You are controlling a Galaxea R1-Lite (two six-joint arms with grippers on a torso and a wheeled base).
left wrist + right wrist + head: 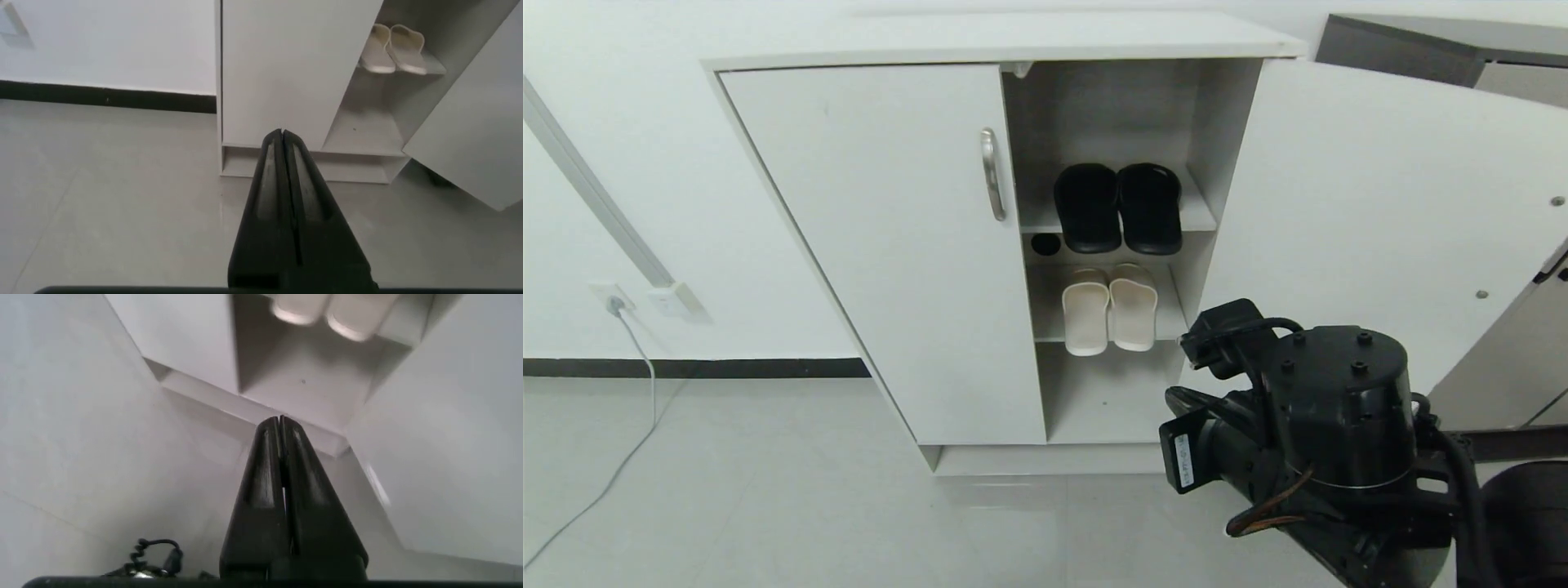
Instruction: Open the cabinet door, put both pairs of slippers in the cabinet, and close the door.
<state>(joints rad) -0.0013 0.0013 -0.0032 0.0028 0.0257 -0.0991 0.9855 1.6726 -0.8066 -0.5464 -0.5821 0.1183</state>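
1. Right hand [280,420]: fingers pressed together, holding nothing. It sits low over the floor [98,441], in front of the cabinet [1013,37] base.
2. Left hand [282,132]: also closed and empty, over the floor, facing the closed door [874,245].
3. Open door [1380,229]: swung wide on the cabinet's right side, inner face toward the robot.
   - Handling, my read: stiff flat board, light on its hinges, with a smooth laminate that fingers will slide on.
   - Its handle isn't visible, presumably on the hidden outer face.
   - Best contact is a flat push on the outer face near the free edge, far from the hinges, for leverage.
   - Push gently, since a hard shove could make it bounce back.
4. Cream slippers [1109,309]: on the lower shelf [1172,327], side by side and touching, with their near ends slightly past the shelf's front edge. They look like soft, light foam and would flex if pinched.
5. Black slippers [1119,208]: on the upper shelf [1196,216], same layout, also overhanging the front edge.
6. Both pairs are in, so only closing is left. The overhang might foul the door. If it does, nudge the slipper ends back.
7. The closed door's handle [990,173] is at its inner edge. No need to touch it.
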